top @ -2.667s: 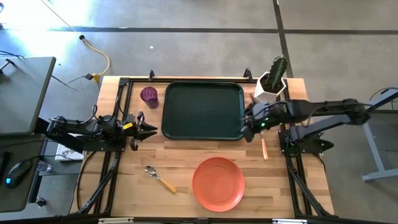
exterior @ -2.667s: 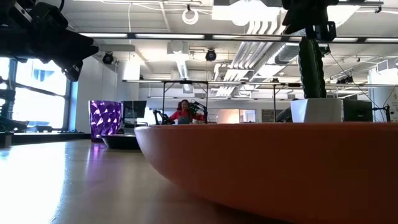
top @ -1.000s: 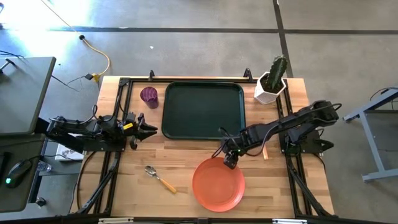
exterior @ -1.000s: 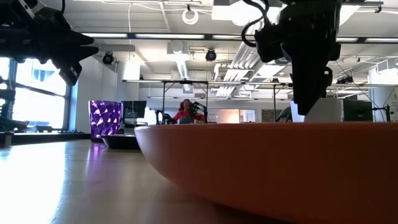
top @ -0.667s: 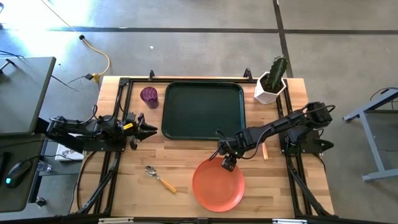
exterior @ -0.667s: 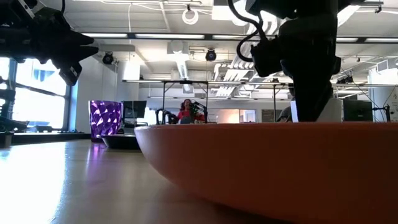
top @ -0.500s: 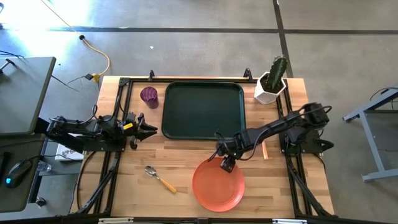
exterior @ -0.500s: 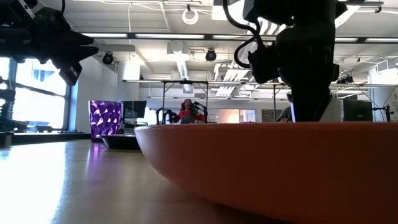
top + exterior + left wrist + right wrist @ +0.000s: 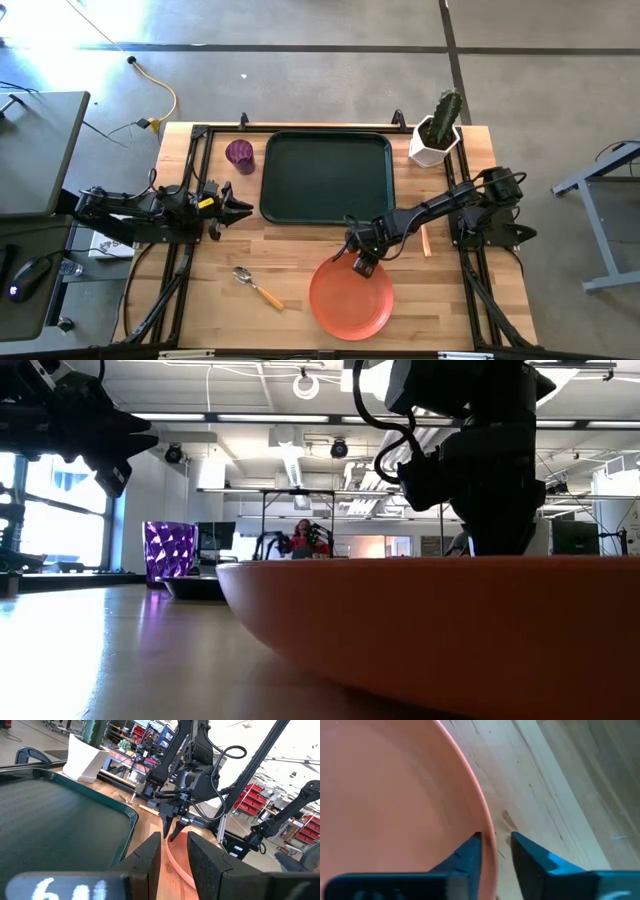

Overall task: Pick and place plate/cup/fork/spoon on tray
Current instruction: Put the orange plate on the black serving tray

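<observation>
Wooden table (image 9: 300, 250): right gripper (image 9: 364, 264) part-open, straddling plate (image 9: 350, 298) far rim, nothing clamped; next close, lift to tray (image 9: 325, 178).

No readable text anywhere but a "6".

Only a "6" and blurred pale marks on the left gripper (image 9: 172, 851) base at the edge of the left wrist view, the marks after the "6" too smeared to make out; nothing legible on tray (image 9: 326, 178), plate (image 9: 350, 296), cup (image 9: 240, 153) or table (image 9: 290, 260).
</observation>
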{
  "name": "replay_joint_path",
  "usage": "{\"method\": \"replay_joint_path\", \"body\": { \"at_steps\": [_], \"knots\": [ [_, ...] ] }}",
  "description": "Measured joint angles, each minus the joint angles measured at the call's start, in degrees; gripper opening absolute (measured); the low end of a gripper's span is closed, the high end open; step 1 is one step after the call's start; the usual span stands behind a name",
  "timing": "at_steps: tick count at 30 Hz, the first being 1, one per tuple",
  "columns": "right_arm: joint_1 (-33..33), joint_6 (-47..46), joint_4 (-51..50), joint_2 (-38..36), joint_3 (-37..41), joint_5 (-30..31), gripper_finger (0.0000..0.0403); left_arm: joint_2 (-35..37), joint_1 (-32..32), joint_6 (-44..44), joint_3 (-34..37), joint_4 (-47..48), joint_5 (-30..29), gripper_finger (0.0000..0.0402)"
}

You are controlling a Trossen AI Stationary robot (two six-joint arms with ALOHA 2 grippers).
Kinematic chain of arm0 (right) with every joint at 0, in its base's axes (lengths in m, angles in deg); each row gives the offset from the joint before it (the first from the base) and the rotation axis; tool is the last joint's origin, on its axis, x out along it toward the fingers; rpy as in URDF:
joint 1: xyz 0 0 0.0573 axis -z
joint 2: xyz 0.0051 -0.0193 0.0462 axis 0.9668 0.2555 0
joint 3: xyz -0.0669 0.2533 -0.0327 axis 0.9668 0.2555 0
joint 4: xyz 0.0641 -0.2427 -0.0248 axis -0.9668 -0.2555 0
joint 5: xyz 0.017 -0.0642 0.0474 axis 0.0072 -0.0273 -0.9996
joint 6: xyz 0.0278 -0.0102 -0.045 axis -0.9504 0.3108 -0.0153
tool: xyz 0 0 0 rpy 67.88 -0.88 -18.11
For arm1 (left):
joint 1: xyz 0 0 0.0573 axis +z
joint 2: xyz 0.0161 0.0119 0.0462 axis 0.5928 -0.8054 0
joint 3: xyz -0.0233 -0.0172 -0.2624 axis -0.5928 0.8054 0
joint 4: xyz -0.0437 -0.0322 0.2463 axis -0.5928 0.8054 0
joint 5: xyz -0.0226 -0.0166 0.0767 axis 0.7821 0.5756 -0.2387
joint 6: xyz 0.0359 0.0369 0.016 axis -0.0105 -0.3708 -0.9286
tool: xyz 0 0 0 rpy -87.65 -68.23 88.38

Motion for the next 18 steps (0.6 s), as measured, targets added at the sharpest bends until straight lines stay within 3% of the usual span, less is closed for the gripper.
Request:
{"method": "replay_joint_path", "body": {
  "at_steps": [6,18],
  "knots": [
    [0.0,-0.2,0.2,-0.1,0.0,0.4,0.0007,0.0,0.0,0.0,0.0,0.0,0.0,0.0085],
    [0.0,-1.8,4.4,-0.2,0.0,-2.4,0.0002,0.0,0.0,0.0,0.0,0.0,0.0,0.0085]
  ]
}}
